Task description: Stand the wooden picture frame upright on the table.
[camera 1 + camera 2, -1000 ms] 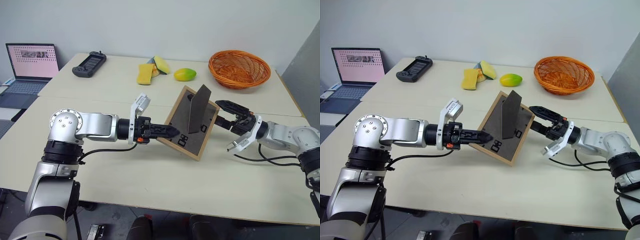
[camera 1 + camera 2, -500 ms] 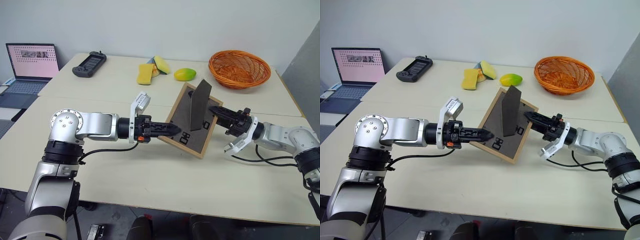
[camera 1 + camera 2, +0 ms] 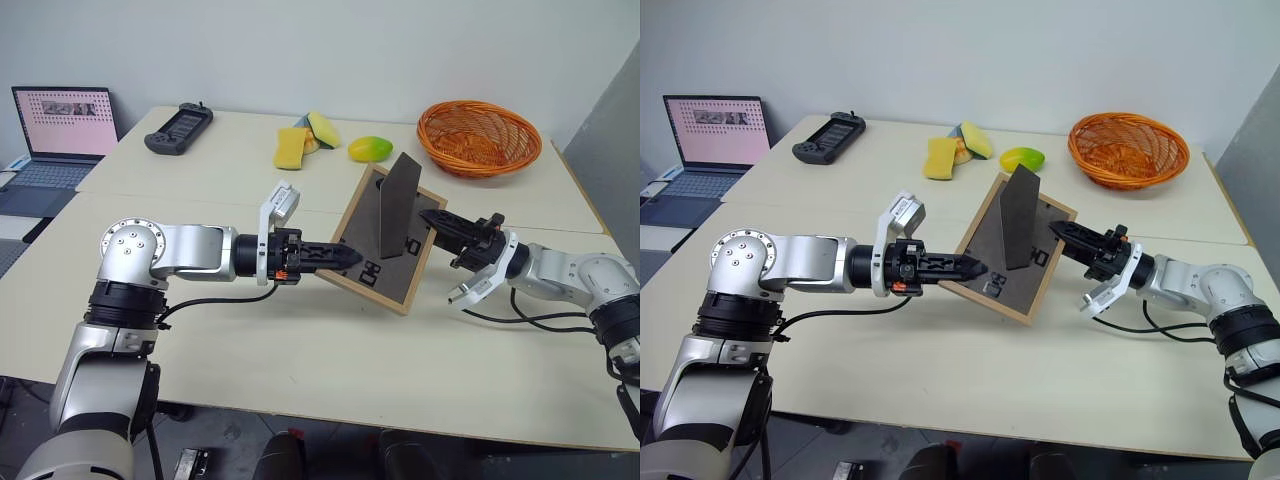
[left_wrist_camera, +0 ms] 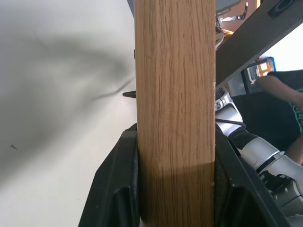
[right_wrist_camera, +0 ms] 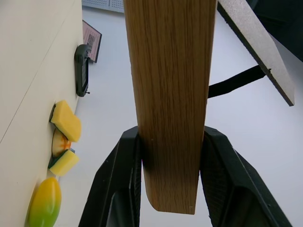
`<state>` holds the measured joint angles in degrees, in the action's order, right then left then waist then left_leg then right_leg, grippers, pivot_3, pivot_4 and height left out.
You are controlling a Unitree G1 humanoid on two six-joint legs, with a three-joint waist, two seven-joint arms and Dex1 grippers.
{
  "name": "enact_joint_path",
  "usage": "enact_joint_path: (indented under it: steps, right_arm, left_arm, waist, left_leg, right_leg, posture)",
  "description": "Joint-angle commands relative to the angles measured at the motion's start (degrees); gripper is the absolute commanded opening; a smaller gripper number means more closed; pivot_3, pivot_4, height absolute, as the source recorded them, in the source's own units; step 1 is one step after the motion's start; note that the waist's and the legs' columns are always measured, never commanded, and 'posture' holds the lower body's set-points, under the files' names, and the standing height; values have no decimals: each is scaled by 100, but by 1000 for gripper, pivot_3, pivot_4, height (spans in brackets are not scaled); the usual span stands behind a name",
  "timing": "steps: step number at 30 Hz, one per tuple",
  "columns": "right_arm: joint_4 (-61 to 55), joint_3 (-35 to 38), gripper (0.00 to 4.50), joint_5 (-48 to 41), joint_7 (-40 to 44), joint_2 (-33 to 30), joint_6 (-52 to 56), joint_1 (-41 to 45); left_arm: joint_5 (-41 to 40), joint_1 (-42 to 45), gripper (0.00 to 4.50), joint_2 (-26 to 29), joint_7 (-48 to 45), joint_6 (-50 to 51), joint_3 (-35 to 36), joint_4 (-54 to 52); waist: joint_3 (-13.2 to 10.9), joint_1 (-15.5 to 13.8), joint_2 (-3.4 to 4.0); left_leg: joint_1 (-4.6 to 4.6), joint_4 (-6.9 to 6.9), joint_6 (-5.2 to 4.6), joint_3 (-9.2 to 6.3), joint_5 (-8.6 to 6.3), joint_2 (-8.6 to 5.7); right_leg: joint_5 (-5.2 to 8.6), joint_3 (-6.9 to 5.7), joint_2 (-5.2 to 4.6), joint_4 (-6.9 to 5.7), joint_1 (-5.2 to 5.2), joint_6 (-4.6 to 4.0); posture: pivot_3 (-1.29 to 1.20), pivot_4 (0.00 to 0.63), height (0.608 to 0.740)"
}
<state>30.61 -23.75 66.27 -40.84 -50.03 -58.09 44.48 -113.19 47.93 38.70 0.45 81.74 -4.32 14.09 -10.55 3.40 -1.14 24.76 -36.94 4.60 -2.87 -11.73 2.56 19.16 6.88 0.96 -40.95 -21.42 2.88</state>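
Both hands [image 3: 345,258] [image 3: 428,217] clamp the rectangular, grainy wooden picture frame [image 3: 385,243] edgewise.

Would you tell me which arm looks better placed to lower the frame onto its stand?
Probably the right. Its gripper clamps the frame's upper side edge, so it can guide the frame down. The left gripper pinches the opposite side edge, ready to let go.

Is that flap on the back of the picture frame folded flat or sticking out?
Sticking out. The dark easel stand juts away from the back of the wooden picture frame, which both grippers hold tilted.
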Motion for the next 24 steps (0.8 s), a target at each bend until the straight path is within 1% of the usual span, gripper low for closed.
enact_joint_path:
  steps: [1, 2, 3, 8, 13, 16, 20, 22, 24]
  right_arm:
    - [-221, 44, 1345, -103, -9, -47, -24, 112]
    - [-210, 41, 1345, -104, -6, -46, -25, 115]
    - [-218, 43, 1345, -103, -6, -51, -25, 110]
    - [-208, 28, 1345, -106, 25, -51, -20, 119]
    - [-184, 7, 1345, -96, 27, -46, -28, 143]
    - [-187, 10, 1345, -107, 42, -49, -26, 132]
    - [-152, 26, 1345, -173, 88, -68, -59, 105]
    - [-42, 36, 1345, -324, 185, -70, -158, 105]
    - [106, 50, 1345, -546, 331, -60, -292, 112]
  left_arm:
    - [19, 141, 1645, 21, 15, -82, 37, -134]
    - [19, 140, 1988, 20, 18, -83, 38, -132]
    - [19, 138, 2035, 18, 21, -89, 45, -131]
    - [19, 186, 3050, 55, 1, -104, 51, -127]
    - [19, 242, 3050, 93, 9, -178, 54, -123]
    - [292, 248, 3050, 193, -247, -158, 183, -323]
    - [1248, 234, 3050, 435, -1253, -291, 602, -868]
    - [2187, 98, 3050, 670, -2109, -765, 716, -1451]
    - [2918, -138, 3050, 891, -2886, -1270, 843, -1978]
  waist:
    - [0, 0, 0]
    - [0, 0, 0]
    - [0, 0, 0]
    - [0, 0, 0]
    - [0, -1, 0]
    - [0, 2, 0]
    - [0, 3, 0]
    - [0, 8, 0]
    - [0, 14, 0]
  left_leg:
    - [0, 0, 0, 0, 0, 0]
    - [0, 0, 0, 0, 0, 0]
    - [0, 0, 0, 0, 0, 0]
    - [0, 0, 0, 0, 0, 0]
    - [0, 0, 0, 0, 0, 0]
    - [0, 0, 0, 0, 0, 0]
    - [0, 0, 0, 1, 0, -1]
    - [0, 1, 0, 0, 0, 0]
    - [0, 4, 1, 1, 1, 1]
  right_leg:
    - [0, 0, 0, 0, 0, 0]
    - [0, 0, 0, 0, 0, 0]
    - [0, 0, 0, 0, 0, 0]
    - [0, -1, 0, 0, 0, 0]
    - [0, -1, 0, 0, 0, 0]
    - [0, 0, 0, 0, 0, 0]
    - [0, 0, 0, -1, 0, 0]
    - [0, -1, 0, 0, 0, 0]
    - [0, -2, 0, 1, 0, 0]
  posture:
    - [0, 150, 740]
    - [0, 150, 740]
    - [0, 150, 740]
    - [0, 150, 740]
    - [0, 150, 740]
    - [0, 150, 740]
    - [0, 150, 740]
    - [0, 150, 740]
    - [0, 150, 740]
